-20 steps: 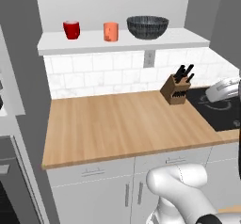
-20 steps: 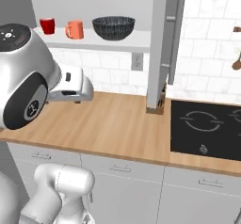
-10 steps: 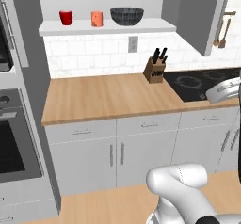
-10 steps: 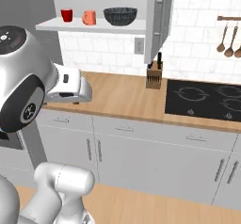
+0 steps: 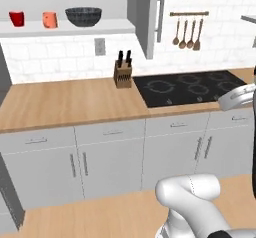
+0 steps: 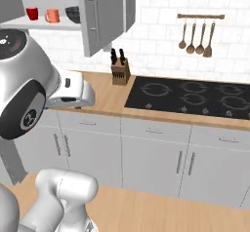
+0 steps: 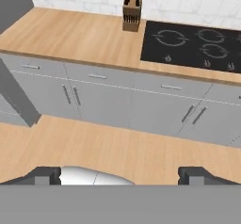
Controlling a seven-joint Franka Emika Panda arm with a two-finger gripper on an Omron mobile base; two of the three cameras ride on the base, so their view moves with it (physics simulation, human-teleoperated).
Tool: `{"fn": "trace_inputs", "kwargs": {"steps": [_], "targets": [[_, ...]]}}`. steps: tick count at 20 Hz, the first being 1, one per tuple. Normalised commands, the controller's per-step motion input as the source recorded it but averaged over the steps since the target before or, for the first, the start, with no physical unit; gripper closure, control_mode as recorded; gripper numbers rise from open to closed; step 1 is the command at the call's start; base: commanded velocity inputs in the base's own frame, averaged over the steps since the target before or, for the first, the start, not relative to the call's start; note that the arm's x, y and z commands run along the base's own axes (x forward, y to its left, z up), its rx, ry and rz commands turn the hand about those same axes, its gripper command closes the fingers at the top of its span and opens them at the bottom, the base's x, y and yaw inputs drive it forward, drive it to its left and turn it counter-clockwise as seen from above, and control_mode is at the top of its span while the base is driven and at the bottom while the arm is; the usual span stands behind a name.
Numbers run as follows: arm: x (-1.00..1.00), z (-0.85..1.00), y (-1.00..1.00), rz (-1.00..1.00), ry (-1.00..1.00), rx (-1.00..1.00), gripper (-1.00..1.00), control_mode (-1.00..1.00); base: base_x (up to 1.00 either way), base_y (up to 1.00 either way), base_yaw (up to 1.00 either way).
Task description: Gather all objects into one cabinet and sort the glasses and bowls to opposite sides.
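Observation:
On the doorless cabinet's white shelf board (image 5: 70, 28) stand a glossy red cup (image 5: 16, 18), a salmon-orange cup (image 5: 49, 19) and, to their right, a wide dark ribbed bowl (image 5: 83, 16). The right base view shows the same red cup (image 6: 32, 13) and salmon cup (image 6: 52, 15), with the bowl (image 6: 73, 14) half hidden behind a grey wall unit. My gripper (image 7: 123, 176) is open and empty. Its two dark fingertips (image 7: 47, 175) stand far apart. It hangs well back from the counter, over the wooden floor.
A knife block (image 5: 123, 73) stands on the wooden counter (image 5: 65, 102) beside a black cooktop (image 5: 187, 87). Wooden utensils (image 5: 187, 32) hang on the tiled wall. Grey base cabinets (image 5: 110, 157) with handles run below. A closed grey wall unit (image 5: 147, 17) hangs right of the shelf.
The whole picture has shifted: the base has backed away from the counter and moved right, so the shelf now sits far at the upper left. The gripper stays open.

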Motion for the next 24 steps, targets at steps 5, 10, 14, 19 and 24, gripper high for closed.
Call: {"fn": "trace_inputs", "kwargs": {"steps": [5,10,14,19,24], "targets": [[0.00,0.00,0.00,0.00,0.00,0.00,-1.00,1.00,0.00,-1.00,-0.08],[0.00,0.00,0.00,0.00,0.00,0.00,-1.00,1.00,0.04,-1.00,-0.06],[0.00,0.00,0.00,0.00,0.00,0.00,-1.00,1.00,0.24,-1.00,0.00],[0.00,0.00,0.00,0.00,0.00,0.00,-1.00,1.00,0.42,-1.00,0.00],[0.00,0.00,0.00,0.00,0.00,0.00,-1.00,1.00,0.60,-1.00,0.00]]}}
